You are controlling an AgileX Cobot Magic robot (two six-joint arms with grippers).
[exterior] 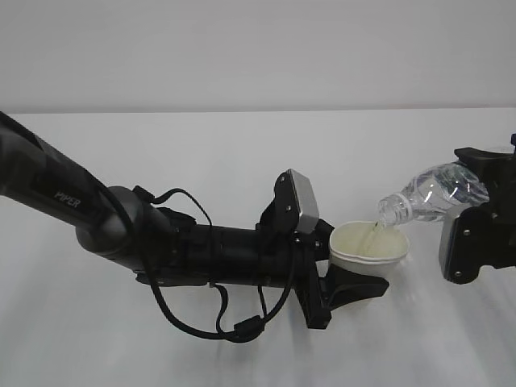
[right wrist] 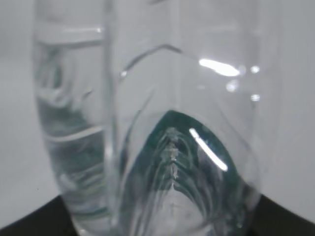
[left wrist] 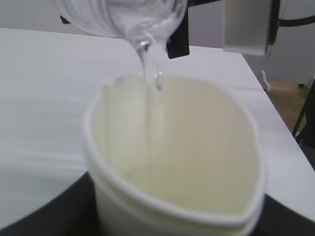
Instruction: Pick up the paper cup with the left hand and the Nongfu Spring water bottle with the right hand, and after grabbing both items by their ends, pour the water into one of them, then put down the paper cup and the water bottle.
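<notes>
Exterior view: the bottle (exterior: pixel 431 195), clamped at its base by the right hand (exterior: pixel 484 205), is tilted neck-down leftward over the cup (exterior: pixel 371 246), gripped low by the left hand (exterior: pixel 343 282) above the tabletop's middle (water (left wrist: pixel 150 73) is streaming); righting is judged next.

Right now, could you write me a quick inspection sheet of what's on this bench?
Surface: white table, bare where visible.
Job's things: paper cup held above the table, rim squeezed out of round; water bottle tipped neck-down over it; water streaming into the cup.
Clutter: nothing seen.
End effectors: left end effector clamped on the cup's lower part; right end effector gripping the bottle's base end.
Cables: black cable looping under the left arm.
Surroundings: plain pale wall; brownish floor past the table edge.
</notes>
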